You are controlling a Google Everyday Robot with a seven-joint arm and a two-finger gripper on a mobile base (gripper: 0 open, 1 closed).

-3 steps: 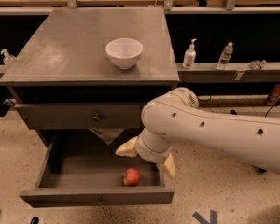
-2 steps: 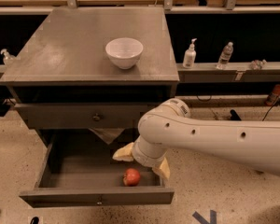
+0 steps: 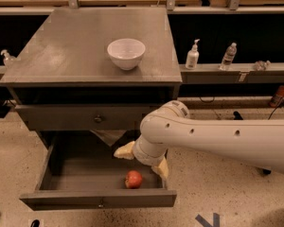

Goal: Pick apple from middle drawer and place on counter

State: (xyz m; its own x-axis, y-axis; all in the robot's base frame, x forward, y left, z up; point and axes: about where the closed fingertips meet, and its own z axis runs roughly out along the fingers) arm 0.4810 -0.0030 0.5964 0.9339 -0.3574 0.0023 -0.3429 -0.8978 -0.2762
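Observation:
The apple (image 3: 133, 179), small and red, lies on the floor of the open middle drawer (image 3: 98, 199), near its front wall and right of centre. My gripper (image 3: 143, 160) hangs just above and slightly behind the apple, inside the drawer opening. Its two cream fingers (image 3: 124, 151) are spread apart with nothing between them. My white arm reaches in from the right. The grey counter (image 3: 75, 51) tops the cabinet above.
A white bowl (image 3: 126, 52) stands on the counter. A shut drawer front with a round knob (image 3: 98, 119) sits above the open drawer. A pump bottle (image 3: 192, 55) and a water bottle (image 3: 228, 56) stand on a ledge at the right. Wooden benches run along the back.
My arm has moved left and lower, bringing the gripper closer over the apple. The apple and the drawer have not moved.

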